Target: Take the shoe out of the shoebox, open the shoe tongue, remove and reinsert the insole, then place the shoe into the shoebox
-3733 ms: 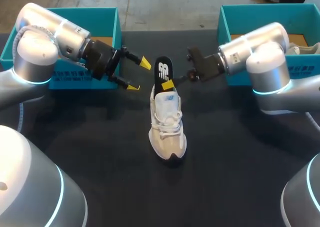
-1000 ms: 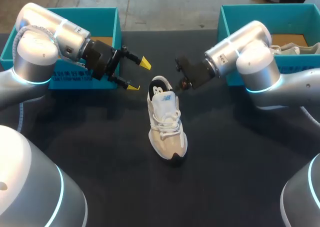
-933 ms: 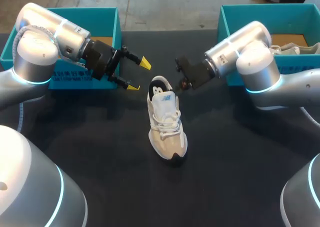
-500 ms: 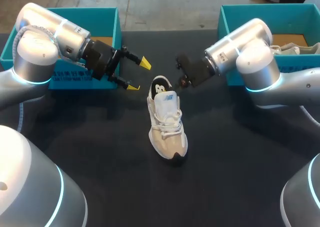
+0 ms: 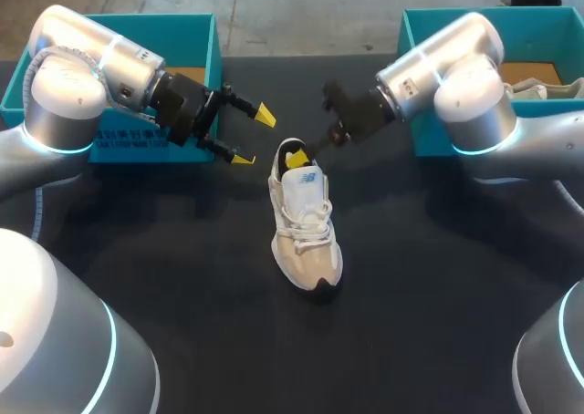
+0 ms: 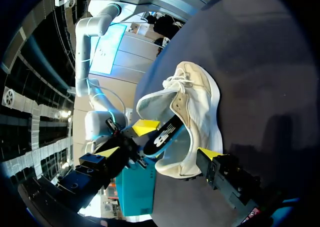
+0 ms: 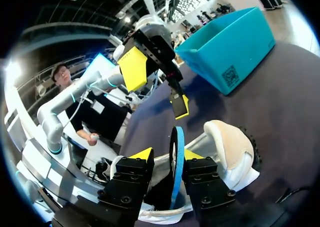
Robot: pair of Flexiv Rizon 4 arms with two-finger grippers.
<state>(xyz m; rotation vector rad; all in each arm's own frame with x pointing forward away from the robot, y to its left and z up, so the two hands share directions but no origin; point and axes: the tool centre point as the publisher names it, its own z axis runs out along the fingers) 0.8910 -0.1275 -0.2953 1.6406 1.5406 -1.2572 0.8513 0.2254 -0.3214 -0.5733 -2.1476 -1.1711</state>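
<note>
A white and beige shoe (image 5: 306,227) stands upright mid-table, toe toward me. Its black insole (image 7: 175,159) with a blue edge sits deep in the heel opening and stands between the fingers of my right gripper (image 5: 298,157). Those fingers are spread, with a gap beside the insole. In the left wrist view the insole (image 6: 162,135) shows in the heel of the shoe (image 6: 192,107). My left gripper (image 5: 252,137) hangs open to the left of the heel, holding nothing. Behind it stands a teal shoebox (image 5: 203,33).
A second teal box (image 5: 411,33) stands at the back right behind my right arm, with another pale shoe (image 5: 547,89) in it. The dark table top (image 5: 429,277) stretches in front of and beside the shoe.
The insole, earlier standing high out of the heel, has sunk into the shoe. My right gripper's fingers have spread, and that arm has moved a little toward the back. The left arm kept still.
</note>
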